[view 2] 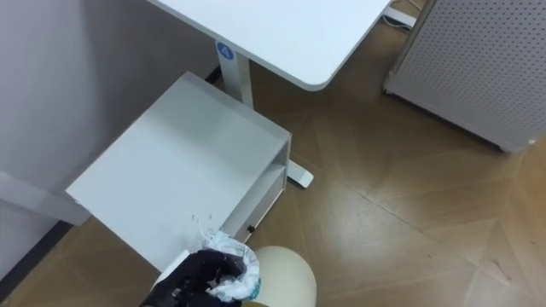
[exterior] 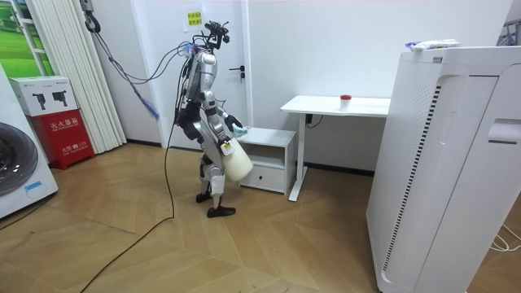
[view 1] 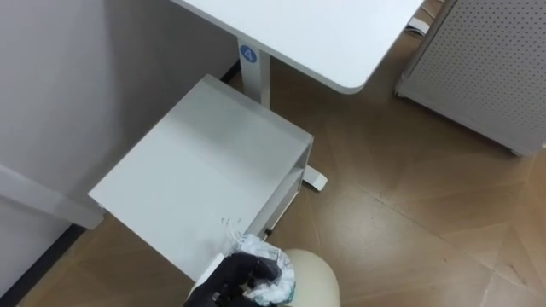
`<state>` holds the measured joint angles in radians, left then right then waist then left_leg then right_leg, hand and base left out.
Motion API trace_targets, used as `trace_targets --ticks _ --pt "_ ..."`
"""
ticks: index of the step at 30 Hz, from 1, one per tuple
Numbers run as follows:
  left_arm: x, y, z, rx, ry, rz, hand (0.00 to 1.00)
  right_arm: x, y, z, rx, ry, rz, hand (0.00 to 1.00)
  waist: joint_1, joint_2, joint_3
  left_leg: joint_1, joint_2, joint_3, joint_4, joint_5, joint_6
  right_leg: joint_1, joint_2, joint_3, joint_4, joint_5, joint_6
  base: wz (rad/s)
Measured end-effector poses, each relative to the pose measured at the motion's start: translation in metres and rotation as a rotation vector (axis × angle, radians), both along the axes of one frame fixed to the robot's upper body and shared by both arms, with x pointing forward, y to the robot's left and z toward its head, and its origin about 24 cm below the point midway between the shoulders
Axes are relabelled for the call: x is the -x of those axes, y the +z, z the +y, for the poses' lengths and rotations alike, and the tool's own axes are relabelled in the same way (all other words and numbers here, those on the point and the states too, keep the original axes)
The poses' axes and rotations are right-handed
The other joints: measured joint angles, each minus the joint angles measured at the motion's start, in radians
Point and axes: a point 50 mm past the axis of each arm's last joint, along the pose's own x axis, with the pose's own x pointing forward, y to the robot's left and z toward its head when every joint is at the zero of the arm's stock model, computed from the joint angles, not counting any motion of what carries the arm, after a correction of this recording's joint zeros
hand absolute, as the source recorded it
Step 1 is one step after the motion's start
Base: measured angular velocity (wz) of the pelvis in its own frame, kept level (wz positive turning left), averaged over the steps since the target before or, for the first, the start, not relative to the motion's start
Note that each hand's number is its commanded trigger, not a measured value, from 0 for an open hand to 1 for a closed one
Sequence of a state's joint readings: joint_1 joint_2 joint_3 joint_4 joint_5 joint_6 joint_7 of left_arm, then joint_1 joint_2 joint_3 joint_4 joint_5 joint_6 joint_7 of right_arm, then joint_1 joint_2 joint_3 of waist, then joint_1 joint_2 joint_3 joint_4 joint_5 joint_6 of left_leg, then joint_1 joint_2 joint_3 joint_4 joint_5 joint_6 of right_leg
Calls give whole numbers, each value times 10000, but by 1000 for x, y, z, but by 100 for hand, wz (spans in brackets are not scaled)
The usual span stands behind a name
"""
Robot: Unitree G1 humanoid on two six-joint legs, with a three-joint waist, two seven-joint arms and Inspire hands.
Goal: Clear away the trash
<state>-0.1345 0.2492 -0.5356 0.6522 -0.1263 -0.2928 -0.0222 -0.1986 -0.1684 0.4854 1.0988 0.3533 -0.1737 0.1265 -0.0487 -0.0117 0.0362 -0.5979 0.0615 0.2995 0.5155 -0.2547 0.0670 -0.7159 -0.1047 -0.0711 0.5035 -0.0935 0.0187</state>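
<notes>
The low white box-shaped cabinet (view 1: 196,162) fills the space ahead, and the cream rounded bucket is held at the robot's hip, just right of the cabinet's near front corner. The black left hand (view 1: 232,280) is curled tight around the crumpled white plastic garbage (view 1: 281,273). The wad touches the bucket's left side, so the drop seems to need only a short move to the right.

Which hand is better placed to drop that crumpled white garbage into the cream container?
Left: the left hand is curled round the crumpled white garbage, right beside the cream container.
</notes>
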Motion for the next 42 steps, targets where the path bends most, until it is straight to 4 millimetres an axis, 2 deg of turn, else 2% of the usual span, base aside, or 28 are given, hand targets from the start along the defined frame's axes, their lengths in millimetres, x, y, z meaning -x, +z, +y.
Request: trace_targets --ticks 5,6,9,12,16,21,31,41,42 --pt "2 6 -9 301 -1055 -2 100 -13 6 -8 32 -360 -235 100 -3 -43 27 -3 -31 30 -22 0 4 -34 -8 53 17 4 8 -1" --pt "4 5 -11 305 -1344 103 100 -21 11 -14 164 -590 -437 100 -14 -64 39 -3 -38 30 -18 -1 6 -40 -9 72 30 7 13 -3" --pt "6 5 -14 267 -1800 191 100 -43 27 -29 356 -1193 -1126 100 4 -261 156 -117 -33 82 48 -3 8 -220 -6 137 156 9 14 -3" --pt "7 6 -17 250 -2028 203 100 -49 35 -49 239 -2575 -1504 100 -3 -287 169 -357 -6 18 253 -13 24 -386 -2 105 211 12 9 4" --pt "4 13 -20 329 -2164 -75 100 -44 37 -69 283 -3638 -1544 100 -30 -400 160 -379 -2 22 362 -44 62 -405 -8 131 281 9 9 0" --pt "4 19 -22 460 -2334 -286 100 -34 33 -79 406 -4292 -1365 100 -120 -443 153 -426 15 19 411 -67 88 -396 -10 138 275 21 28 0" --pt "7 22 -26 628 -2704 -320 100 -34 34 -80 362 -4824 -1476 100 34 -428 141 -441 83 19 548 -72 94 -383 12 102 315 44 23 0" --pt "6 22 -26 -454 -2912 -852 100 -32 33 -82 588 -5076 -1477 100 285 -407 125 -487 144 18 659 -78 101 -388 58 126 300 63 -6 0" --pt "5 22 -26 -532 -2913 -905 59 -33 33 -82 588 -5082 -1496 100 297 -405 118 -486 144 18 659 -77 102 -387 58 124 296 71 -9 0"
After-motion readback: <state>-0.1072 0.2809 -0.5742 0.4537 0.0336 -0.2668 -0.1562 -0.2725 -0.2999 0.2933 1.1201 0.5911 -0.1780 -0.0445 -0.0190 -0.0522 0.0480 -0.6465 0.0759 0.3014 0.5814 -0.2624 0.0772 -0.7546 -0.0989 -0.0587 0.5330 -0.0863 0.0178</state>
